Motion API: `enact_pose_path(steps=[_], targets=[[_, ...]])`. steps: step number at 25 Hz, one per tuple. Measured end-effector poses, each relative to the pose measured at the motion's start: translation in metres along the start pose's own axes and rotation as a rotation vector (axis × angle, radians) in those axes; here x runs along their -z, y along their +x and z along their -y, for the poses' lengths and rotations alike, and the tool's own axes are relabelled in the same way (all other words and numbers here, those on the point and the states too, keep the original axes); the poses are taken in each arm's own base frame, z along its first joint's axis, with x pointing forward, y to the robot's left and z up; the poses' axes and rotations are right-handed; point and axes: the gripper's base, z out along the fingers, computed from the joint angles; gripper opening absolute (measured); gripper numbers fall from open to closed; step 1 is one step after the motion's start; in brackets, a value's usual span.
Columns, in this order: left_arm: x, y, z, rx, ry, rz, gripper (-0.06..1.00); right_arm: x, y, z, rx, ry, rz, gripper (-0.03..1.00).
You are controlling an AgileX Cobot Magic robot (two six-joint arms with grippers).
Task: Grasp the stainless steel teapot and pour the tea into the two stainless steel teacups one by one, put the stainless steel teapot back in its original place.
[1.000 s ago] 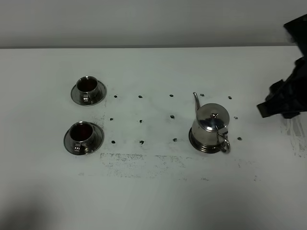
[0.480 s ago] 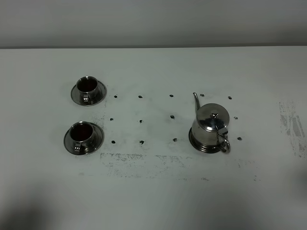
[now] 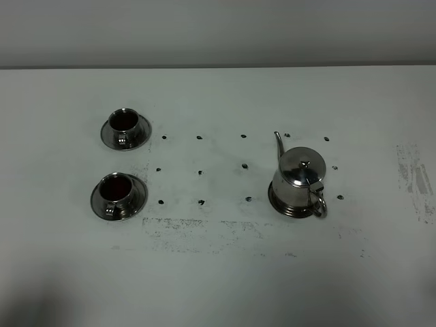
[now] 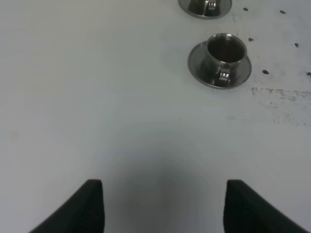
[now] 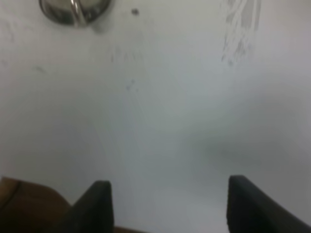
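Standing upright, teapot [image 3: 300, 182] spout points away, handle nearward.

White table [image 3: 218, 272], black dots [image 3: 200, 172], scuffs [image 3: 412, 174]

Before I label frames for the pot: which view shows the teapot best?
The exterior high view: the teapot shows whole, with spout, lid and handle, on its tray. The right wrist view catches only its base and handle at the frame edge; the left wrist view shows none.

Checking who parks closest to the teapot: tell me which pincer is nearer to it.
Right. The right pincer hangs open over bare table with the teapot at the edge of its wrist view. The left pincer, also open, faces the nearer teacup and shows no teapot.
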Motion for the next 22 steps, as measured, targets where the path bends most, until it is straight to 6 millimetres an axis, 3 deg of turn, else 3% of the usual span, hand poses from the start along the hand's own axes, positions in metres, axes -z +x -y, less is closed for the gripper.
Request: enact_pose_path(steps=[22], targets=[[0.000,0.000,0.000,0.000,0.000,0.000,0.52,0.032,0.029,0.003,-0.072,0.083,0.288,0.50]])
